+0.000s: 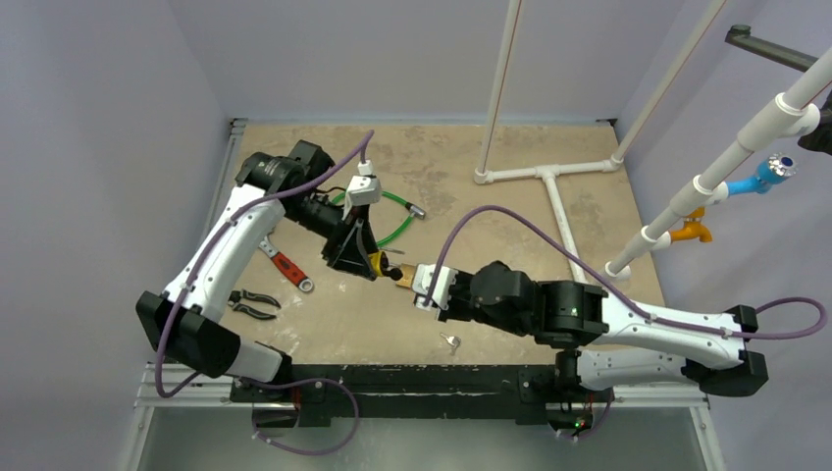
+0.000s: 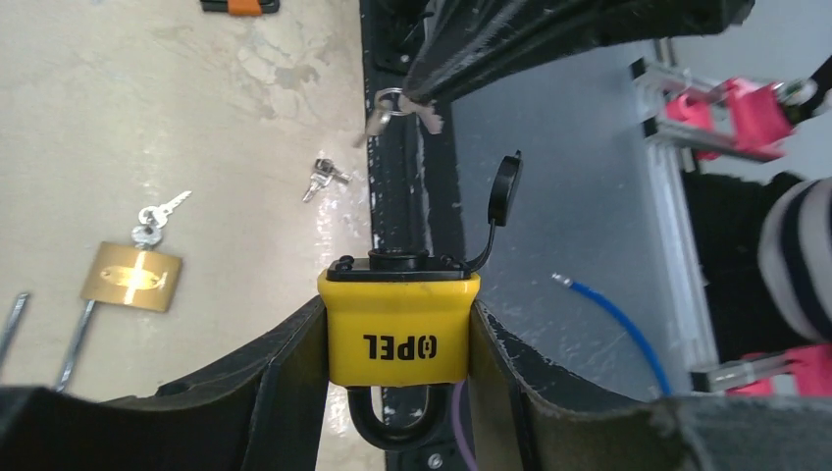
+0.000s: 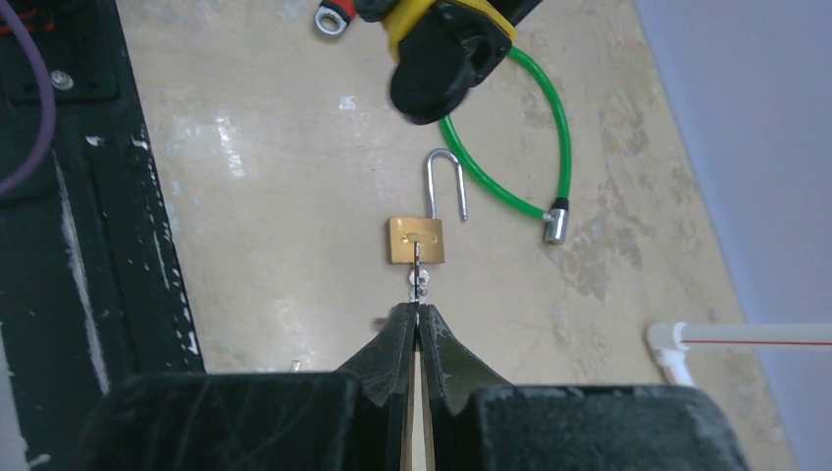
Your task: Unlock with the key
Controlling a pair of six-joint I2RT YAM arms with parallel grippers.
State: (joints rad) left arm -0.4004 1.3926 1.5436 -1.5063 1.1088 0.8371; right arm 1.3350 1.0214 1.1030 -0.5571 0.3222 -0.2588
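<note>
A pair of loose keys (image 1: 450, 340) lies nearest the arm bases on the table (image 1: 442, 157), at about 5 o'clock from the right gripper (image 3: 417, 312). That gripper is pinched fully shut on a small key (image 2: 385, 110) and its ring. Just past its fingertips, at 12 o'clock in the right wrist view, a brass padlock (image 3: 416, 240) lies flat with its hoop swung out to one side.

Next out, the left gripper (image 2: 396, 319) stands partly closed, its two fingers clamped on the sides of the yellow padlock (image 2: 392, 345). The lock's black dust cap (image 2: 505, 186) hangs flipped open, so the keyhole end is uncovered. In the left wrist view the held key sits at 12 o'clock from this padlock, near but apart. It is blurred, so I cannot tell which blade points forward. Both legs of the shackle (image 2: 397, 427) run into the body.

My judgement is that the lock is picked up, the cap is open and the key is in hand. Inserting, turning and freeing the shackle remain. Farthest out lies a green cable (image 3: 549, 128).
</note>
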